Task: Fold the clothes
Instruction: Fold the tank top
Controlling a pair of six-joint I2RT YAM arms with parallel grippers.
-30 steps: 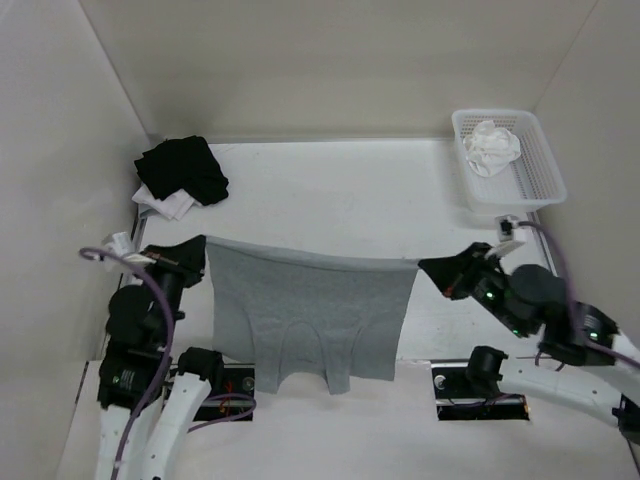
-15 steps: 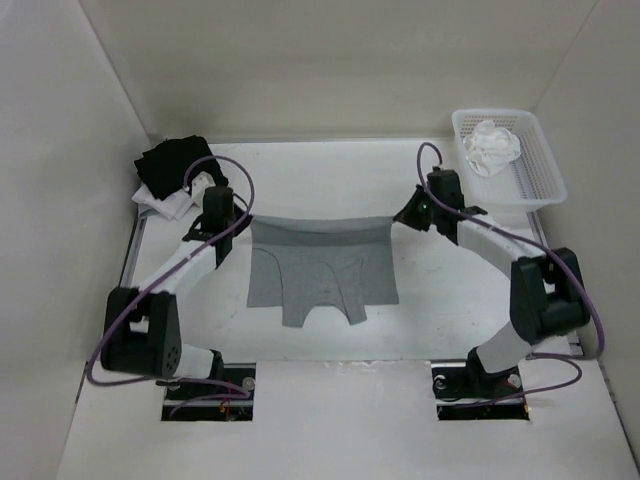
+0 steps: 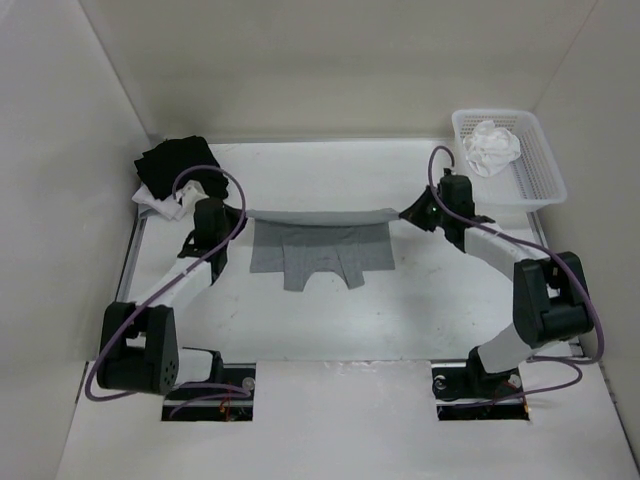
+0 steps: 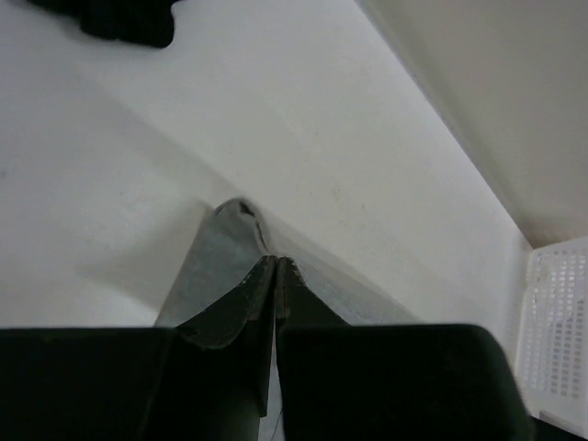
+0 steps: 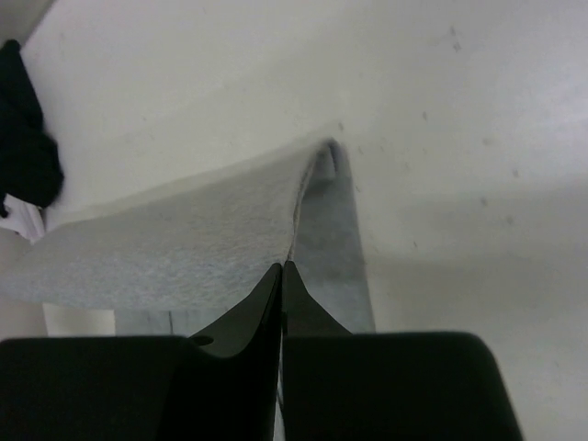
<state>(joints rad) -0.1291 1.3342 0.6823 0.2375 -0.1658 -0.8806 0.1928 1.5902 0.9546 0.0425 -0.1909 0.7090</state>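
Observation:
The clothes [image 3: 318,250], a heather-grey tank top, hang stretched between my two grippers over the far half of the table, the top edge taut and the straps trailing down toward the near side. My left gripper [image 3: 238,217] is shut on the left corner of that edge [image 4: 234,241]. My right gripper [image 3: 404,212] is shut on the right corner [image 5: 317,184]. In both wrist views the jaws are pressed together with grey fabric [image 5: 184,248] running out from their tips.
A black-and-white garment pile [image 3: 178,175] lies at the far left corner, close to my left arm. A white mesh basket [image 3: 535,165] holding a white cloth bundle [image 3: 492,146] stands at the far right. White walls enclose the table on three sides.
Both arms have swung from near their bases out to the far half of the table, carrying the tank top with them; it now hangs shorter in view, its lower part lying on the table.

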